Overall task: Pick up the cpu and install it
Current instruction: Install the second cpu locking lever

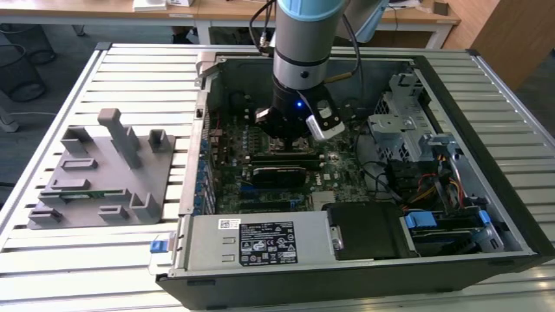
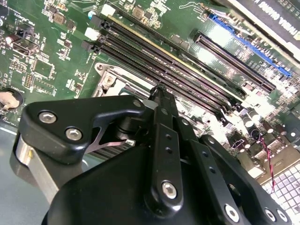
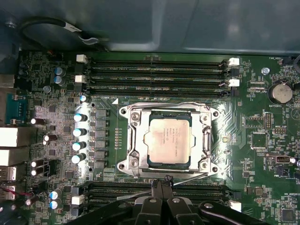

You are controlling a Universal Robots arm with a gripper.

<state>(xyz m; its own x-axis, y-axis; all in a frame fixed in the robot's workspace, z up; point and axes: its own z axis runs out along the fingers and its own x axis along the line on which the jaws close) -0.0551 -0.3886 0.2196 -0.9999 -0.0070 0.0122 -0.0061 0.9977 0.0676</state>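
Hovering low inside the open computer case [image 1: 485,214], the claw [image 3: 161,183] has its two fingertips [image 3: 156,187] pressed together, nothing pinched between them. Nearest to us in the first wrist view is that black linkage, tips meeting just over the near edge of the socket frame [image 3: 129,140], right beside the thin wire lever [image 3: 187,178] that runs along that edge.

Just past the tips sits the cpu [image 3: 168,140], flat in the middle of the socket, silver top up, square to the frame, so there's no long axis to speak of. That's the relation that matters: the chip lies straight ahead of the closed tips, a short way apart, not touched, and centred on the line the fingers point along. It looks seated in its place, though I'd call that a judgement.

Beyond the socket run the memory slots [image 3: 154,75], long lines parallel to the far edge of the frame, on the green motherboard [image 3: 262,140].

Further out, the exterior view shows the arm [image 1: 302,58] coming straight down into the case, with the grey parts tray [image 1: 165,175] well apart towards the exterior view's left on the slatted table [image 1: 130,71].
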